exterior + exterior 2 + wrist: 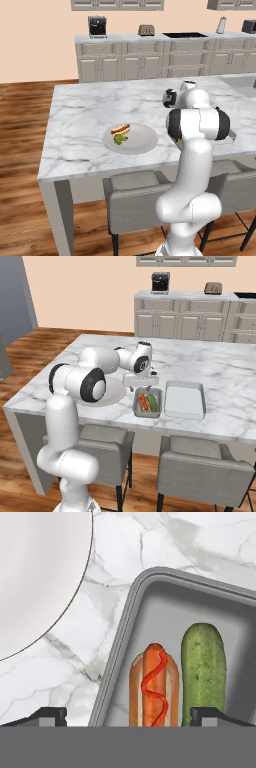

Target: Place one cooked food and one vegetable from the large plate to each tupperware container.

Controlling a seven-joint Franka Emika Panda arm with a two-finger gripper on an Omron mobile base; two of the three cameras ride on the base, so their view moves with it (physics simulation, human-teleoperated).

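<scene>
End effector hangs just above near tupperware container, jaws wide apart, holding nothing, touching nothing. Hot dog and cucumber lie in it side by side, long ways matching tray's long side. Second tupperware container, just beside first, has no food yet. Large plate sits on surface on other side of end effector, with another hot dog and green veg. Next grab likely there, so arm must swing back to plate.

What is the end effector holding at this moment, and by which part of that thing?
Nothing. The end effector is open above the smaller tupperware container; the hot dog and cucumber lie loose inside it.
</scene>
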